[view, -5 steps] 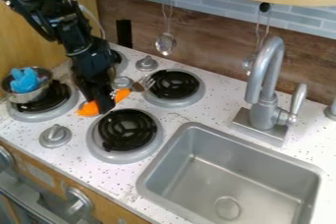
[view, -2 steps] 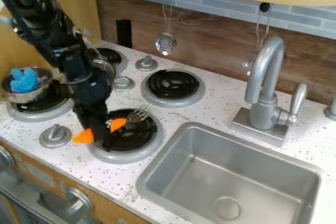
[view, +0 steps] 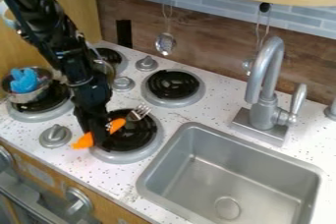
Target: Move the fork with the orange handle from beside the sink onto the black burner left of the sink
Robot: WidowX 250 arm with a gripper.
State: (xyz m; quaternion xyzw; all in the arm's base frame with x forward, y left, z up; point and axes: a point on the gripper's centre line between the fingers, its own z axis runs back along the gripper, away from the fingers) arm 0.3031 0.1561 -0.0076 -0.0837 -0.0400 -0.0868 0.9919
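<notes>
My black gripper [view: 98, 138] hangs over the left side of the front middle burner [view: 134, 137], shut on the orange handle of a fork. The fork [view: 117, 125] slants across the burner, its silver tines to the upper right and the handle's end [view: 83, 141] poking out at the left of the fingers. Part of the handle is hidden behind the fingers. Whether the fork touches the burner I cannot tell.
A metal pot [view: 29, 95] with a blue object [view: 25, 80] in it stands on the left burner. Nearby are a knob [view: 56, 135] and a back burner [view: 173, 87]. The sink [view: 230, 174] and faucet [view: 266, 85] lie to the right.
The gripper has carried the fork forward and slightly left, from the gap between burners to the front middle burner. Most recently the fork's tines have tilted a little upward.
</notes>
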